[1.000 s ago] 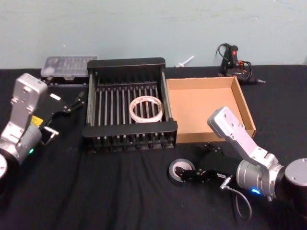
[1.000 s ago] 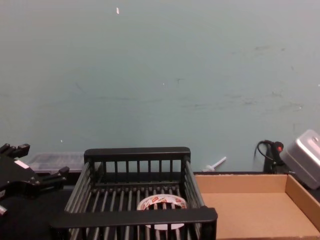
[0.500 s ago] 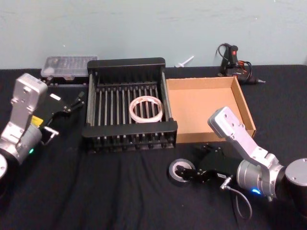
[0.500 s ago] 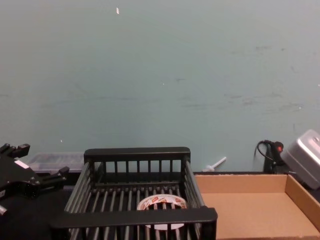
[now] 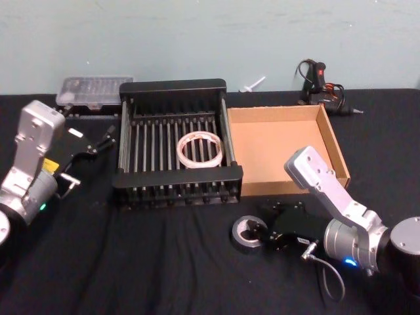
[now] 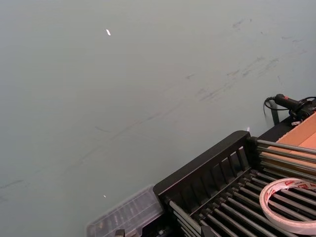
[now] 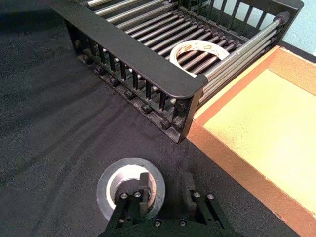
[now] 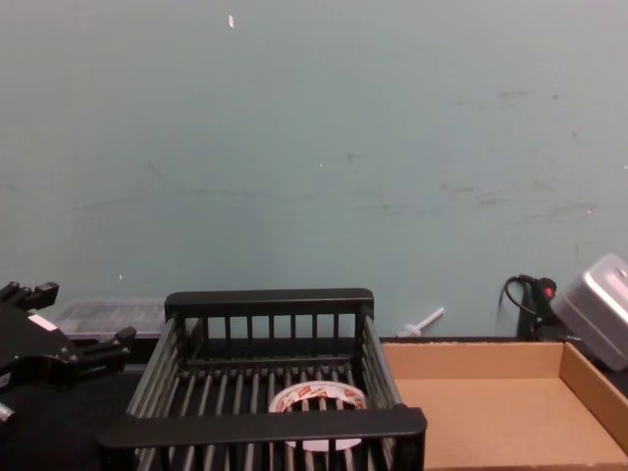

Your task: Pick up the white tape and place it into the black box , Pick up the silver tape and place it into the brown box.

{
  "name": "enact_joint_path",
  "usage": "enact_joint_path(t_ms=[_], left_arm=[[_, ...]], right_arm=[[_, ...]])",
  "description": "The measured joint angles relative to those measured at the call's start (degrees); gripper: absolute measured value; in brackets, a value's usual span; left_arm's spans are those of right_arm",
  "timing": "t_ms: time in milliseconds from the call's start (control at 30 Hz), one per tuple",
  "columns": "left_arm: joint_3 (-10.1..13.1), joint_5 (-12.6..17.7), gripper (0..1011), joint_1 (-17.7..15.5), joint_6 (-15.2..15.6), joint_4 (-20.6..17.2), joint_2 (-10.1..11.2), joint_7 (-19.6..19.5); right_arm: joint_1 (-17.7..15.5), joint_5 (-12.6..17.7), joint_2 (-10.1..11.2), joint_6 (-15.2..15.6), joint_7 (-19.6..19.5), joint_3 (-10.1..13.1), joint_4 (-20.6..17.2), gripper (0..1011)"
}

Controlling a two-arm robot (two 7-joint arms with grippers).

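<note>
— hidden or cut off?
— near rim of silver tape (image 7: 130,190) covered by right gripper (image 7: 164,190); one finger (image 7: 143,186) down in the core, the other outside, jaws narrow across the wall. left gripper (image 5: 98,142) beside black box (image 5: 174,182), wide open, holding nothing.
— around it?
— white tape (image 5: 200,149) flat on the slats. brown box (image 5: 336,155) just behind. glue gun (image 5: 320,82) and clear case (image 5: 92,89) at the back.

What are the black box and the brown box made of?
The black box looks like hard plastic or coated metal: smooth matte rims, thin straight bars with gaps between them. I can't tell which. The brown box looks like plain cardboard: dull tan, flat thin walls with folded corners.
</note>
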Motion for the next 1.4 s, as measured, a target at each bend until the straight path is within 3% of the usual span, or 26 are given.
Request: enact_joint_path(t_ms=[300,367,833,1100,1400], left_arm=[[0.0,0.0,1001,0.0,0.0,0.0,0.0,0.0],[0.0,0.0,1001,0.0,0.0,0.0,0.0,0.0],[0.0,0.0,1001,0.0,0.0,0.0,0.0,0.0],[0.0,0.0,1001,0.0,0.0,0.0,0.0,0.0],[0.0,0.0,1001,0.0,0.0,0.0,0.0,0.0]], right_arm=[[0.0,0.0,0.0,0.0,0.0,0.0,0.0,174],[0.0,0.1,0.0,0.0,0.0,0.0,0.0,151],[-0.4,0.7,0.4,-0.9,0.5,0.6,-0.4,147],[-1.8,2.1,1.7,-1.8,0.1,2.9,-2.4,147],[-2.6,4.3,2.0,-2.1,-2.5,7.2,-4.2,148]])
